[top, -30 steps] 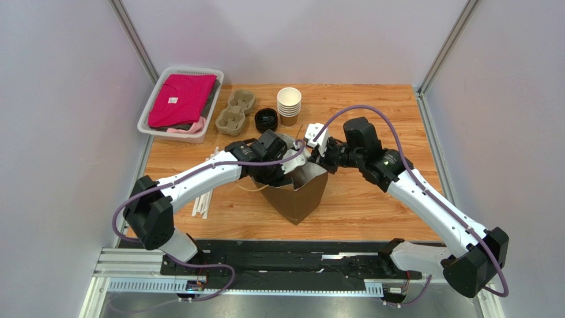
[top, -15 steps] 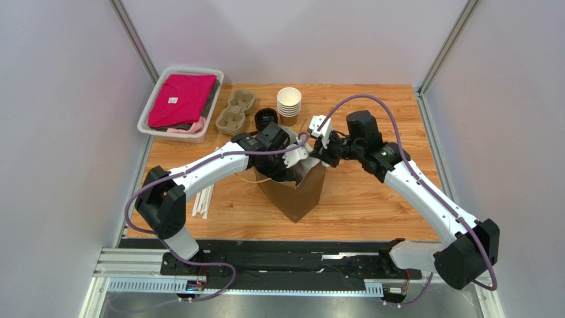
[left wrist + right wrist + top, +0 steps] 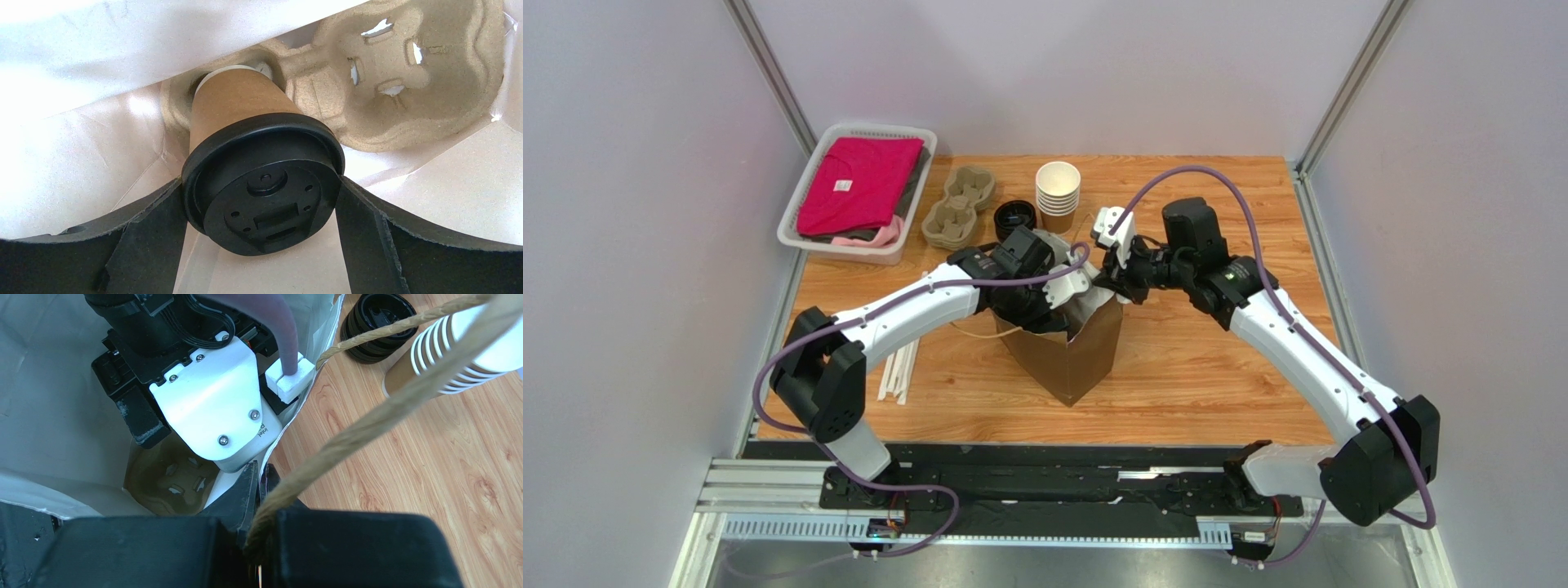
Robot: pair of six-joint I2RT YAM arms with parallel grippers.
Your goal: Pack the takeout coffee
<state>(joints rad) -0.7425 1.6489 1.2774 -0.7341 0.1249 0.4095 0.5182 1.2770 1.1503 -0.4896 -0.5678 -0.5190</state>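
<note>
The takeout coffee (image 3: 236, 101), a brown paper cup with a black lid (image 3: 264, 184), stands inside the brown paper bag (image 3: 1075, 355). Its base sits in a pocket of a pulp cup carrier (image 3: 417, 79) at the bag's bottom. My left gripper (image 3: 263, 184) reaches down into the bag (image 3: 1053, 306), its fingers (image 3: 153, 233) pressed against both sides of the lid. My right gripper (image 3: 259, 478) is shut on the bag's rim at the right (image 3: 1114, 284), beside the twine handle (image 3: 368, 422). In the top view the cup is hidden by the left arm.
Behind the bag stand a stack of lidless cups (image 3: 1058, 194), a pile of black lids (image 3: 1014, 221) and an empty pulp carrier (image 3: 959, 206). A white basket (image 3: 799, 214) with pink clothing sits at the far left. Paper straws (image 3: 897, 368) lie left of the bag.
My left arm has moved only slightly and still reaches into the bag. The right gripper has drawn the bag's rim slightly toward the back, and the bag shifted with it.
</note>
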